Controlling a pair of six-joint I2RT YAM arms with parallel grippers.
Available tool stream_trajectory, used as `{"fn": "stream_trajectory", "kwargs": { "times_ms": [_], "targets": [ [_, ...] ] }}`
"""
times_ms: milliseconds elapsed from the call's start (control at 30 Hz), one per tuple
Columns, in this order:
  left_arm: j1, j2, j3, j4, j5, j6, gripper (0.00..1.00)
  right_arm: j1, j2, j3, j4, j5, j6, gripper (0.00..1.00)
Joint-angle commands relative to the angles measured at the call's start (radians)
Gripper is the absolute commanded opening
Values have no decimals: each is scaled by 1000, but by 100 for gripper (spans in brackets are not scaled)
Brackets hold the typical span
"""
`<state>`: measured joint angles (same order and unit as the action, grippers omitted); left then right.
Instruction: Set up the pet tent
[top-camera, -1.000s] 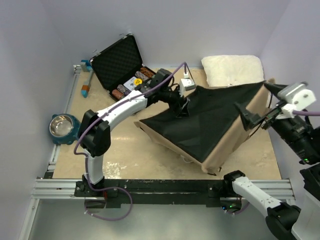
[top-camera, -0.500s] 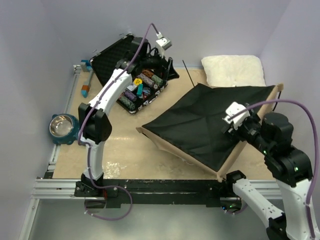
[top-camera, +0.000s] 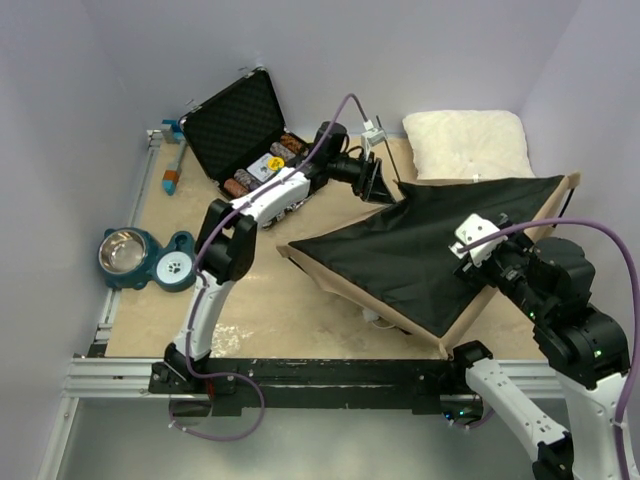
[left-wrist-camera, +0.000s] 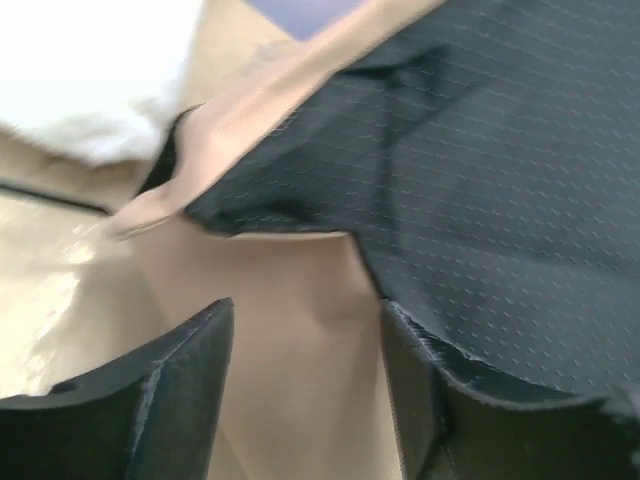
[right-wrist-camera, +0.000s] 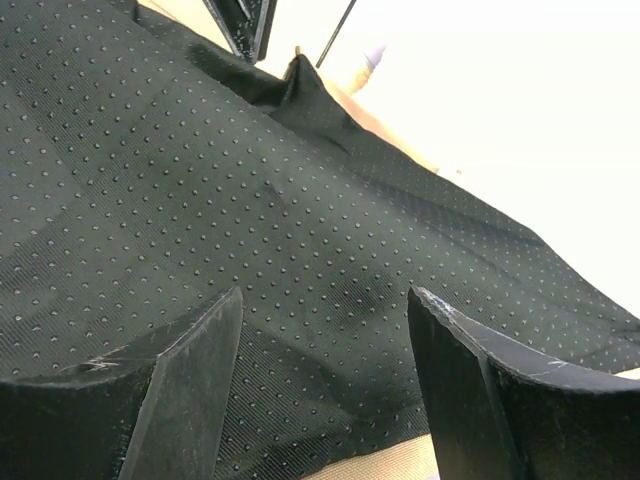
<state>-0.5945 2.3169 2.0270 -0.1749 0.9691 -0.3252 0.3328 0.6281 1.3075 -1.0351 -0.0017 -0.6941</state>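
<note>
On tan tabletop (top-camera: 250, 290), lilac walls (top-camera: 400, 50) round it, pet tent (top-camera: 420, 250) lies slumped; L gripper (left-wrist-camera: 305, 320) at far corner, R gripper (right-wrist-camera: 320, 310) over black panel (right-wrist-camera: 200, 150), both spread, released.

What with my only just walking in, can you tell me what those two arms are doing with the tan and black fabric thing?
Two robot arms are working on the pet tent, which lies slumped on the table with its black floor panel facing up, not yet standing. The left tool is at the tent's far corner near the white pillow, jaws apart over tan fabric. The right tool hovers over the panel's right side, jaws apart, holding nothing.
</note>
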Motion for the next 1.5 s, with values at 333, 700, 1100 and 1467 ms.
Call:
{"fn": "stream_trajectory", "kwargs": {
  "times_ms": [333, 700, 1100, 1467],
  "targets": [
    [243, -443, -660, 840, 61, -628, 0, -5, 79, 120, 176, -32, 70, 88],
    [96, -772, -811, 237, -133, -72, 34, -3, 168, 159, 155, -224, 50, 85],
    [271, -220, -191, -76, -204, 126, 96, -5, 35, -45, 21, -58, -76, 65],
    [133, -229, -367, 12, -178, 118, 99, -5, 191, 429, 185, -164, 443, 93]
  ]
}}
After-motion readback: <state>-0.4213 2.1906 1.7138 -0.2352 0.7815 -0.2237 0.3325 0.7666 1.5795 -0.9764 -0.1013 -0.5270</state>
